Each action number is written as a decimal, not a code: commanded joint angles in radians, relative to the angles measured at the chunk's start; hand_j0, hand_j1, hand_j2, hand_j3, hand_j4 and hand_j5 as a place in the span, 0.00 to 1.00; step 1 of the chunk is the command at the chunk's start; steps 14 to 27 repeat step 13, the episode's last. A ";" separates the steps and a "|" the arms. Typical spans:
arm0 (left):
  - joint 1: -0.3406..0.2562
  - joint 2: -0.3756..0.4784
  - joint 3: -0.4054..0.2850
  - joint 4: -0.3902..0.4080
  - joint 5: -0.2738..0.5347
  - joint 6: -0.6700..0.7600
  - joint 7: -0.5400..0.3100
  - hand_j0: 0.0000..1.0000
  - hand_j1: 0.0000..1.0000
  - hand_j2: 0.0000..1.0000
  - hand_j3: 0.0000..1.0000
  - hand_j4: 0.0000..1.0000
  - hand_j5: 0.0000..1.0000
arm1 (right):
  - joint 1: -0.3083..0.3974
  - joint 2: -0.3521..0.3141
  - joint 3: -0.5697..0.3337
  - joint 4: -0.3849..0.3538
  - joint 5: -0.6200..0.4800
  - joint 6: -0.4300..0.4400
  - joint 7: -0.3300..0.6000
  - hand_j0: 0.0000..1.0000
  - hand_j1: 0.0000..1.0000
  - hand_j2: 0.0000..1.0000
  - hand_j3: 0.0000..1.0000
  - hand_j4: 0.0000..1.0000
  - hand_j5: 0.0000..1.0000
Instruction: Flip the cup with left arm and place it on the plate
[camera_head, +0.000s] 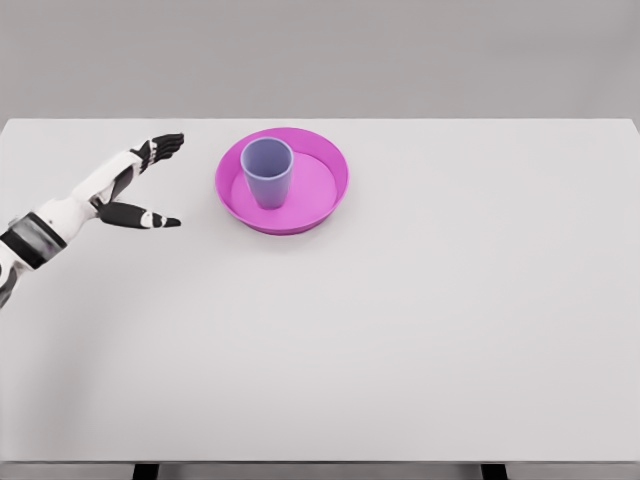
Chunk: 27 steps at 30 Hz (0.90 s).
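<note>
— Looking at the far left of the white tabletop (400, 330), what do you see of the arm?

— You see the white left arm come in from the left edge, low down, and reach up and to the right. Your left hand (135, 185) hangs over the far-left part of the tabletop with the dark-tipped fingers (165, 145) stretched out toward the right and the thumb spread apart below them. It is released and grasps nothing.

— And where is the cup you care about?

— You find the small blue-grey plastic cup (267, 172) standing upright, mouth up, inside the round magenta plate (330, 185) with the raised rim. It sits a little left of the plate's middle, closer to the far-left rim, with its base on the plate's flat floor.

— How does the hand stand to the plate?

— Your hand is to the left of the plate and clear of it. A strip of bare tabletop lies between the fingertips and the plate's left rim. Nothing touches the cup.

— Where does the plate itself lie?

— You see it toward the far edge of the tabletop, left of the middle. The near half and the whole right side of the tabletop are well apart from it.

— The other arm?

— You cannot see the right arm from the head view.
</note>
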 joint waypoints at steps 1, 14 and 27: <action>0.002 0.090 -0.064 -0.062 0.009 0.001 -0.072 1.00 1.00 1.00 1.00 1.00 1.00 | 0.000 0.000 0.000 0.000 0.001 0.000 0.000 1.00 1.00 1.00 1.00 1.00 1.00; 0.045 0.225 -0.060 -0.224 0.017 0.001 -0.080 1.00 1.00 1.00 1.00 1.00 1.00 | 0.000 0.000 0.000 0.000 0.001 0.000 0.000 1.00 1.00 1.00 1.00 1.00 1.00; 0.045 0.225 -0.060 -0.224 0.017 0.001 -0.080 1.00 1.00 1.00 1.00 1.00 1.00 | 0.000 0.000 0.000 0.000 0.001 0.000 0.000 1.00 1.00 1.00 1.00 1.00 1.00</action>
